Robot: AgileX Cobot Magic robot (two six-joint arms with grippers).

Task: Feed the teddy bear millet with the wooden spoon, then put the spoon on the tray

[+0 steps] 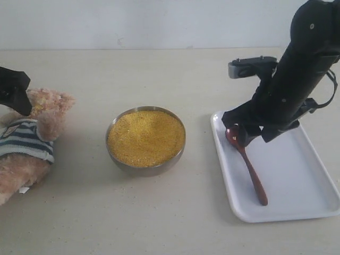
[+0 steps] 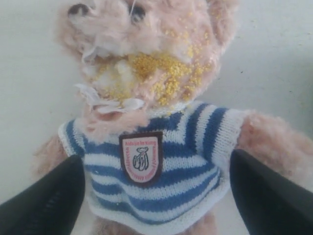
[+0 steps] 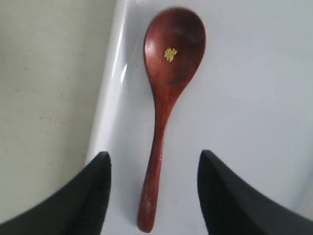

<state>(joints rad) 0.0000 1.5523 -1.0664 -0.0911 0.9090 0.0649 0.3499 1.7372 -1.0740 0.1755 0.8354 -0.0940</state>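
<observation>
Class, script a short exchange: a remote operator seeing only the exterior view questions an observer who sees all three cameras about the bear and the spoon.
Operator: Did the fluffy light-brown teddy bear get any fine yellow millet?
Observer: Yes; the left wrist view shows grains stuck around its muzzle.
Operator: Is the small dark wooden spoon on the flat white tray released?
Observer: Yes; the right gripper is open, fingers either side of the handle, not touching.

Bare table [image 1: 196, 79] lies between bowl [image 1: 143, 169], tray [image 1: 308, 175] and teddy bear [image 1: 26, 141].
</observation>
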